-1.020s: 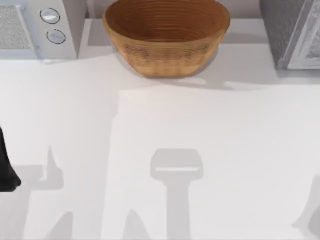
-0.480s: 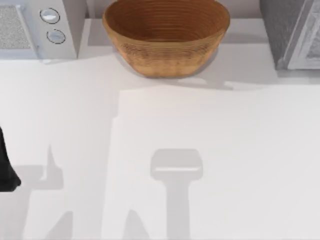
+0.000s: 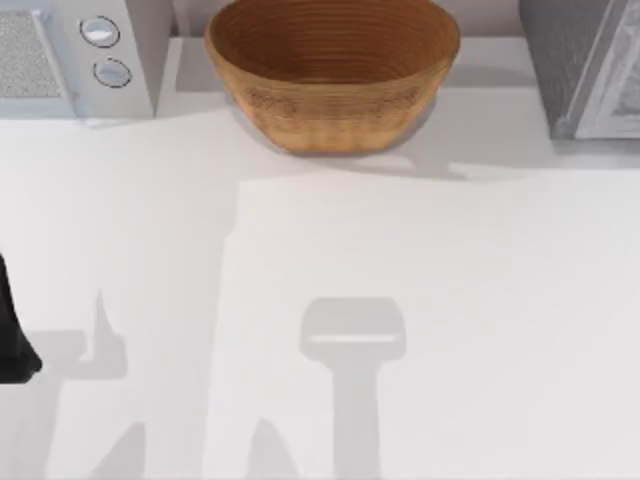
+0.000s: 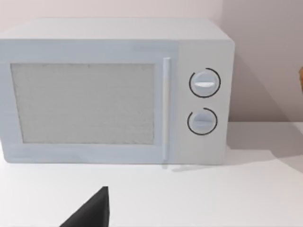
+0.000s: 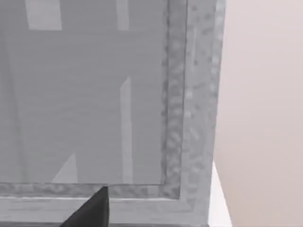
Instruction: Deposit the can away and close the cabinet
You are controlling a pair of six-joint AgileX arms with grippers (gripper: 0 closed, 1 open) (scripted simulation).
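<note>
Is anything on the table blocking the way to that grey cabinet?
Nothing visible does: the woven bowl stands at the back, left of the cabinet, not in front of it, and the microwave is at the far left.

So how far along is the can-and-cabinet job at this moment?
No step looks done or in hand. The top view has the woven bowl at the back centre, the microwave back left and the grey cabinet back right, no can on the table. The left arm sits at the left edge. Whether stowing and closing remain cannot be judged.
</note>
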